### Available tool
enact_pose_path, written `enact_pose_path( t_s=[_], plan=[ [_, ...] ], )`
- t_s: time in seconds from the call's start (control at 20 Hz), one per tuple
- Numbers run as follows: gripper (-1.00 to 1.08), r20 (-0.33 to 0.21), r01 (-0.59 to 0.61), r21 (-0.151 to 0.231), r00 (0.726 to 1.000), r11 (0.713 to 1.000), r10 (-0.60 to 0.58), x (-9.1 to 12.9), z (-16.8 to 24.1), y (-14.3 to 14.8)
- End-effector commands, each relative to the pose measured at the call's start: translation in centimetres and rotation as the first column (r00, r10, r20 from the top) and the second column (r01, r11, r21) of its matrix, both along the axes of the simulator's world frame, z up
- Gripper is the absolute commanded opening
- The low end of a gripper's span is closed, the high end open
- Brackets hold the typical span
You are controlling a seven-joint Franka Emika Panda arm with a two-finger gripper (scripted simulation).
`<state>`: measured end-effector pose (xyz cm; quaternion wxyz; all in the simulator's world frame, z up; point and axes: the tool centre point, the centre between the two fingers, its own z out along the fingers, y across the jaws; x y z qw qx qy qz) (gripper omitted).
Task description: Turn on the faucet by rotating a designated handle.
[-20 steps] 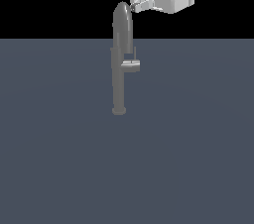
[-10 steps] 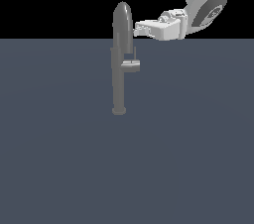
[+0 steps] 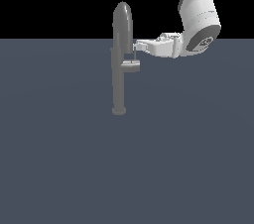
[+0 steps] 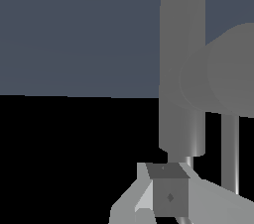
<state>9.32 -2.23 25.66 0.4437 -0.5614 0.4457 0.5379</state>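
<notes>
The faucet [image 3: 119, 69] is a tall grey column with a rounded arched top, standing on a small round base. The handle [image 3: 132, 66] is a short grey stub on the side of the column toward the exterior view's right, with a thin rod lever [image 3: 135, 55] rising from it. My gripper [image 3: 136, 46] reaches in from the right, its tips right at the top of the rod and next to the column. The fingers look pressed together with nothing between them. In the wrist view the column [image 4: 181, 44], the stub [image 4: 225, 82], the rod [image 4: 229, 153] and my fingers [image 4: 168, 196] show close up.
The faucet stands on a flat dark grey-blue floor [image 3: 64, 158]. The white arm [image 3: 198, 20] comes down from the upper right of the exterior view.
The gripper has come down from beside the spout top and stayed just right of the column. It is now level with the top of the handle's rod. The faucet and handle look unmoved.
</notes>
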Motion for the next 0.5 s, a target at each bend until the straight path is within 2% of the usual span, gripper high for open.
enact_pose_path(
  t_s=[0.0, 0.45],
  plan=[
    [-1.0, -0.018, 0.016, 0.016, 1.0, 1.0, -0.015, 0.25, -0.57, 0.12],
    [-1.0, -0.026, 0.022, 0.022, 0.999, 1.0, -0.022, 0.12, -0.79, 0.15]
  ],
)
